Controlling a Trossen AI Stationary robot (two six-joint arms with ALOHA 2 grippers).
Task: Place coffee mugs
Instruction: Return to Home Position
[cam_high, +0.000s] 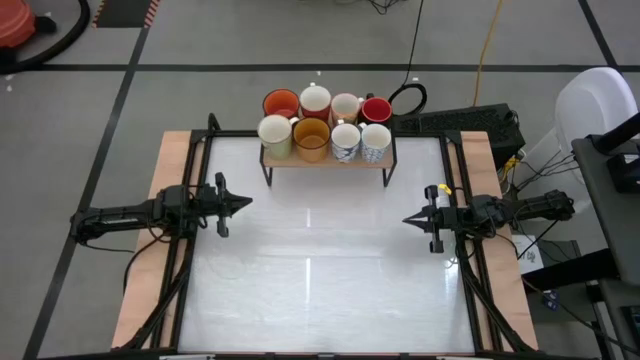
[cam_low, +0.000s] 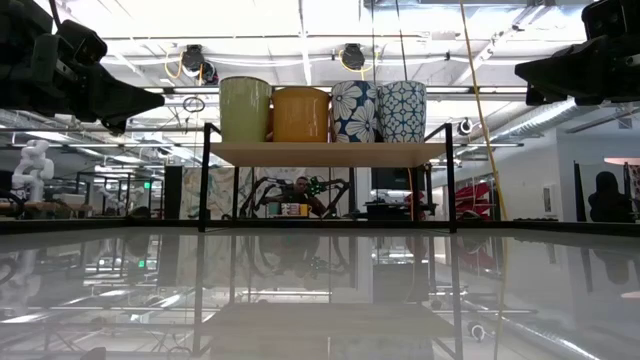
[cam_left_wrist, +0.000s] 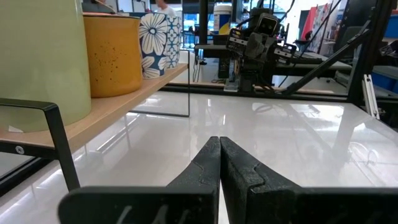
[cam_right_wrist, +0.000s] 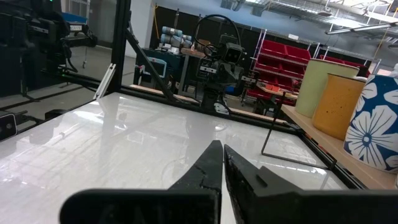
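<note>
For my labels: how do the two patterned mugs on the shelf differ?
The darker mug has big white flowers on dark blue; the paler mug has fine blue petal outlines on white. The darker mug stands beside the amber mug; the paler mug ends the row. Both stand upright.

Glazed, glossy ceramic mugs (cam_high: 312, 140); smooth pale wooden shelf (cam_low: 325, 153); mirror-glossy white table (cam_high: 320, 285).

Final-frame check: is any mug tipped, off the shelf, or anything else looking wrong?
Nothing stands out. All eight mugs stand upright in two rows of four on the shelf. The left gripper and right gripper are shut and empty, at opposite sides of the table.
</note>
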